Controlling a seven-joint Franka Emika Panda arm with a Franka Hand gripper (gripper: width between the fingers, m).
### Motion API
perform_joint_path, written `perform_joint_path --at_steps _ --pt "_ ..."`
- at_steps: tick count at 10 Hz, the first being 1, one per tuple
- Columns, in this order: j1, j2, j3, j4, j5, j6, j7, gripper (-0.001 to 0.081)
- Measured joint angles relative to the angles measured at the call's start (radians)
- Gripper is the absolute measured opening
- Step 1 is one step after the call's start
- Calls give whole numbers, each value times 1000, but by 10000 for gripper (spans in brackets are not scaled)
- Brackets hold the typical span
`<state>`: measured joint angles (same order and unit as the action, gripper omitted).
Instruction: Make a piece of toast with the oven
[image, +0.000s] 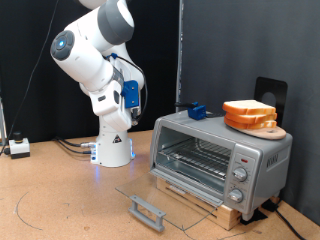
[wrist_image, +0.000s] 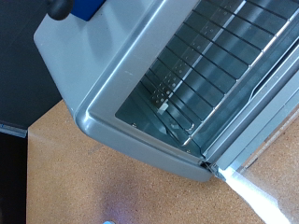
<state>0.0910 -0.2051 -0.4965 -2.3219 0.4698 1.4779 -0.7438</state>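
The oven (image: 205, 128) is a silver box at the exterior view's right, standing on a wooden block. Its glass door (image: 150, 196) lies folded down flat, with the light grey bar handle (image: 147, 211) at its front edge. The wire rack (image: 195, 155) inside is bare. In the wrist view I look down on the oven (wrist_image: 93, 65) and its empty rack (wrist_image: 215, 65). No separate piece of toast shows; the only bread is a stack of slices (image: 250, 114) on a round wooden board on the oven's top. The gripper shows only in the exterior view; the arm (image: 100, 50) rises out of the exterior view's top.
A small blue object (image: 197, 110) sits on the oven's top near its back edge, also seen in the wrist view (wrist_image: 89, 9). The robot's white base (image: 112, 148) stands left of the oven. A white box (image: 18, 147) and cables lie at far left. A black curtain hangs behind.
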Motion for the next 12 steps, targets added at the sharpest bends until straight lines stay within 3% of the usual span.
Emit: perform_joint_path --at_steps 3,6,10,12 --pt "37 -22 18 2 18 -74 -252 810" --pt "77 -108 72 -27 14 -61 -431 810" --pt "94 -262 188 -91 -35 18 -458 810" --pt "97 -330 260 -111 -65 20 -408 810"
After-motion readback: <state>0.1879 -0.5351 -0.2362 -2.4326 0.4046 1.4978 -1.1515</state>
